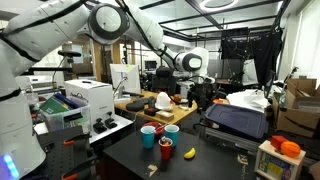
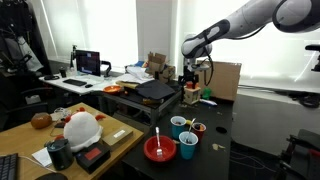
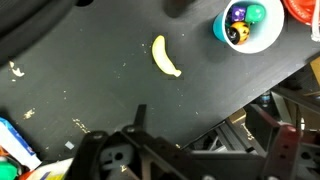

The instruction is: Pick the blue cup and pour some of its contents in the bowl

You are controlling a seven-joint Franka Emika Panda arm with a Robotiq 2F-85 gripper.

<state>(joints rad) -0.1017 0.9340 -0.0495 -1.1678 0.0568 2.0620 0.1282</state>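
Two blue cups stand on the black table (image 2: pixel 215 165), one (image 2: pixel 187 146) beside the red bowl (image 2: pixel 160 149) and one (image 2: pixel 179 126) behind it. A stick leans out of the bowl. In the wrist view a blue cup (image 3: pixel 247 25) holds coloured balls, with a red rim (image 3: pixel 303 10) at the corner beside it. My gripper (image 2: pixel 190 82) hangs high above the table's far side, well away from the cups, and an exterior view shows the gripper (image 1: pixel 197 92) behind a blue cup (image 1: pixel 171 131). In the wrist view the gripper (image 3: pixel 215 120) is open with nothing between its jaws.
A red cup (image 2: pixel 199 129) stands by the blue cups. A banana (image 3: pixel 165 57) lies on the table below the wrist camera and near the middle of the table's width. A printer (image 1: pixel 85 100), boxes and clutter crowd the neighbouring desks. The table edge (image 3: pixel 230 105) runs close under the gripper.
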